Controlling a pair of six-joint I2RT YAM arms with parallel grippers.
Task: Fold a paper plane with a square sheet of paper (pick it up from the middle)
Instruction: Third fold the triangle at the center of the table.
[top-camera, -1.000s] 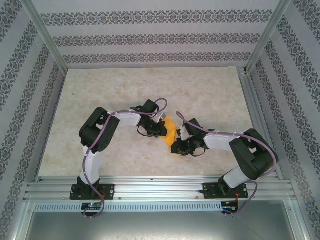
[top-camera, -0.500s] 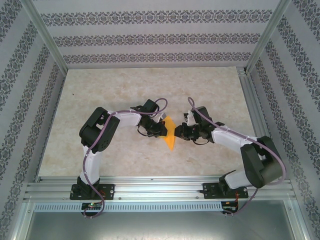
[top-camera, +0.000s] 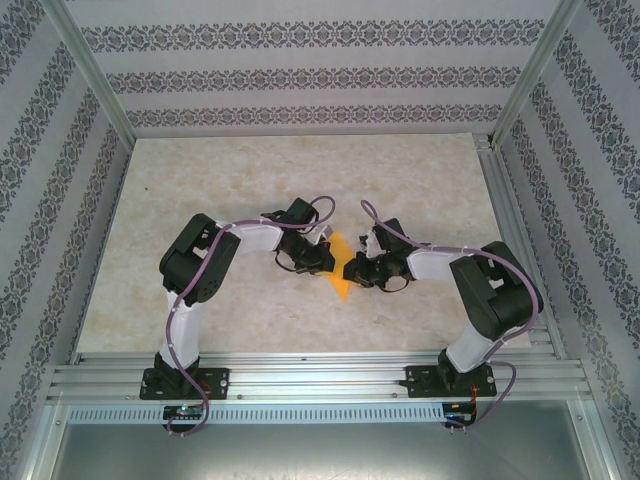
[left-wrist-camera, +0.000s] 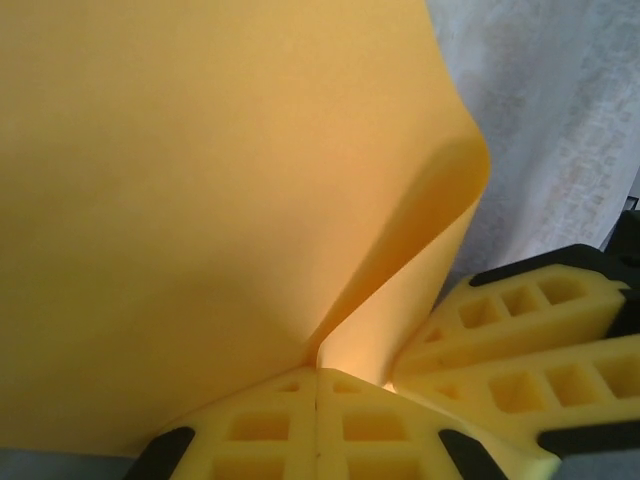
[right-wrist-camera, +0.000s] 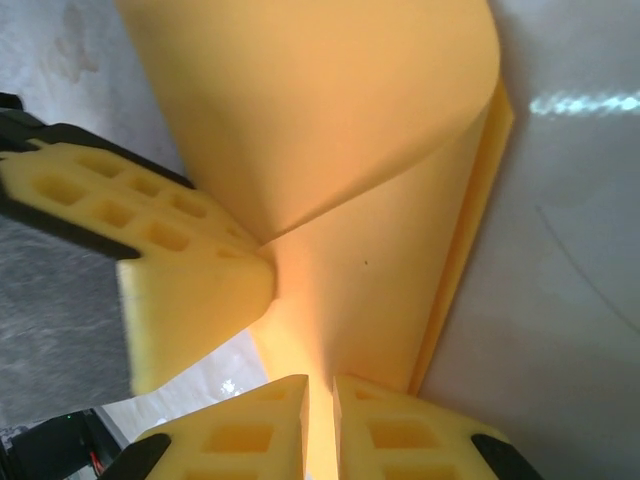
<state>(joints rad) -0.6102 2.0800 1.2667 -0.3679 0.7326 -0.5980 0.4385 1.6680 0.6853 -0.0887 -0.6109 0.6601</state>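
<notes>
Presently the square sheet of paper (top-camera: 342, 274) is held over the middle of the table (top-camera: 200, 180), its long axis running far to near with the pointed end toward the bases. It is pinched from its left by the left gripper (left-wrist-camera: 317, 380) and pressed from its right by the right gripper (right-wrist-camera: 320, 390). Both are on it close together, so neither arm is judged nearer.

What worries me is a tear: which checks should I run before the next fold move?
1. Left gripper shut on the orange paper sheet: ok.
2. Right gripper shut on the sheet: not ok, its fingers are a little apart.
3. Sheet taut between the grippers: not ok, it bows.
4. No tear at the grippers: ok.
5. Sheet clear of the table: cannot tell.
</notes>
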